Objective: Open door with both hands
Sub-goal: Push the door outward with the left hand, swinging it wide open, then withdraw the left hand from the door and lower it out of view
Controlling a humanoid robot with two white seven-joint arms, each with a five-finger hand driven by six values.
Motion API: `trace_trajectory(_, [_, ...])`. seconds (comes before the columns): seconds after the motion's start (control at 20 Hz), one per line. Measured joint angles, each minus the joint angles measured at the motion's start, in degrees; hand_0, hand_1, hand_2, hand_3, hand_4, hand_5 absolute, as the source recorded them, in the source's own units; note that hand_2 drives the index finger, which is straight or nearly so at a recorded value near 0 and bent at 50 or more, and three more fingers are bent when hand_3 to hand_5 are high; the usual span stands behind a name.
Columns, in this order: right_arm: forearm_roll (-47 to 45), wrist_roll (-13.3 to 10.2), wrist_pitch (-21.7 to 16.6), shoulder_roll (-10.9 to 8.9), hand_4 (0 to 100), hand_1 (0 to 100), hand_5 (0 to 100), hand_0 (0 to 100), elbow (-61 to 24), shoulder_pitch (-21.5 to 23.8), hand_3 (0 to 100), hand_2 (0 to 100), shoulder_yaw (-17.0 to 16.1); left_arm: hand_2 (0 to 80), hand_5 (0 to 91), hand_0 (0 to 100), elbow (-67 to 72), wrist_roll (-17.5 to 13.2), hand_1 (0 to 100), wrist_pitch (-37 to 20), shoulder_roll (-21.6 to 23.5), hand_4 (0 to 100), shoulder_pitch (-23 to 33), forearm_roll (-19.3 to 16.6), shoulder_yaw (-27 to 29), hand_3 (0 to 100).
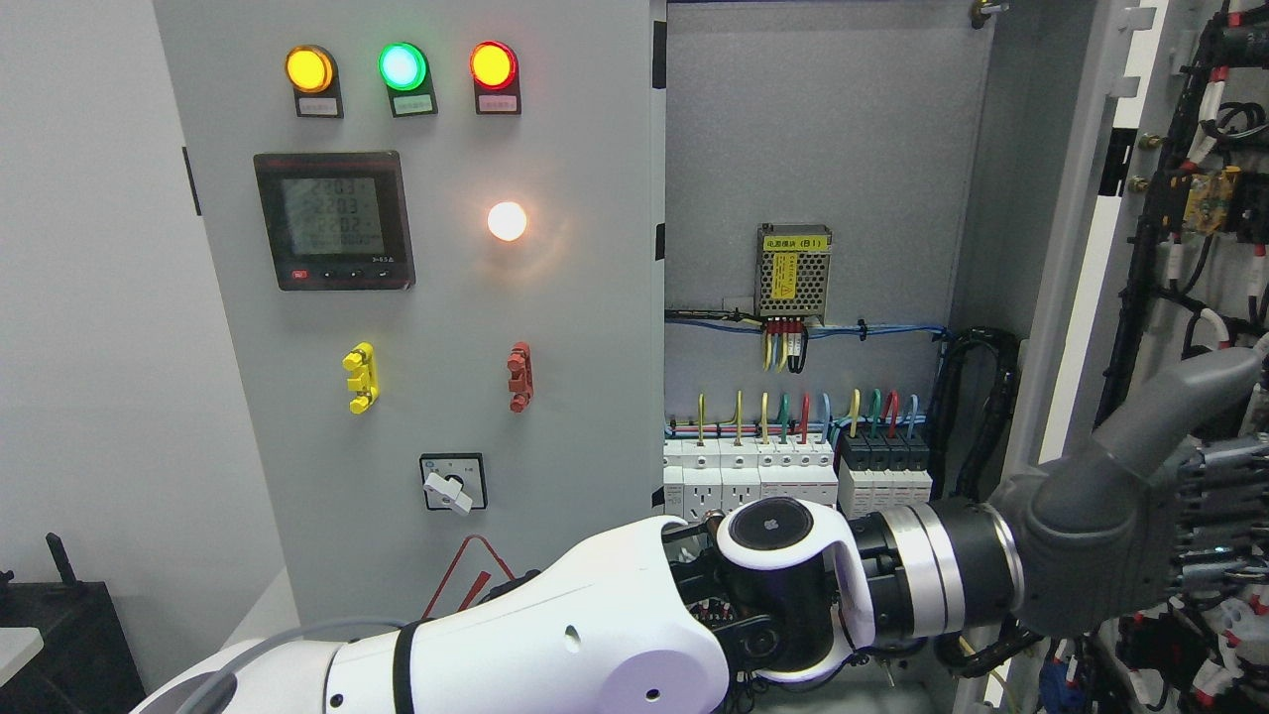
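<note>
Partly hidden: left robot hand (1140,526) fingers beyond right picture edge.

Upper left: amber lamp (309,68), green lamp (403,66), red lamp (493,64) on the grey cabinet door (555,397). Centre left: yellow handle (360,378), red handle (519,376). Lower right: dark grey left hand (1140,516) on a white arm (555,635).
</note>
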Motion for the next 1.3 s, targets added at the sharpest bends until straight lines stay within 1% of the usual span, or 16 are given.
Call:
trace_trajectory(0.4, [0.0, 0.0, 0.0, 0.0, 0, 0, 0, 0, 0.0, 0.0, 0, 0, 0.0, 0.0, 0.0, 0, -0.08, 0.17, 0, -0.26, -0.01, 4, -0.11, -0.1, -0.87, 0])
trace_trajectory(0.65, [0.0, 0.0, 0.0, 0.0, 0, 0, 0, 0, 0.0, 0.0, 0, 0, 0.0, 0.0, 0.0, 0, -0.1, -0.52, 0, 0.46, 0.11, 4, -0.06, -0.13, 0.02, 0])
trace_trajectory(0.75, [0.0, 0.0, 0.0, 0.0, 0, 0, 0, 0, 0.0, 0.0, 0, 0, 0.0, 0.0, 0.0, 0, -0.15, -0.6, 0, 0.85, 0.91, 4, 0.37, -0.08, 0.53, 0])
trace_trajectory(0.9, [0.0, 0.0, 0.02, 0.0, 0, 0, 0, 0, 0.0, 0.0, 0, 0, 0.0, 0.0, 0.0, 0, -0.59, -0.84, 0, 1.05, 3.08, 4, 1.78, -0.01, 1.2, 0])
trace_trajectory(1.05, [0.0, 0.0, 0.05, 0.0, 0, 0, 0, 0, 0.0, 0.0, 0, 0, 0.0, 0.0, 0.0, 0, -1.85, -1.0, 0, 1.16, 6.58, 4, 4.22, 0.01, 1.72, 0])
trace_trajectory(1.2, [0.0, 0.0, 0.06, 0.0, 0, 0, 0, 0, 0.0, 0.0, 0, 0, 0.0, 0.0, 0.0, 0, -3.81, -1.11, 0, 1.23, 11.01, 4, 8.01, -0.36, 2.13, 0])
trace_trajectory(1.3, [0.0, 0.0, 0.06, 0.0, 0, 0, 0, 0, 0.0, 0.0, 0, 0, 0.0, 0.0, 0.0, 0, -5.53, -1.11, 0, 1.23, 14.49, 4, 11.5, -1.16, 2.56, 0])
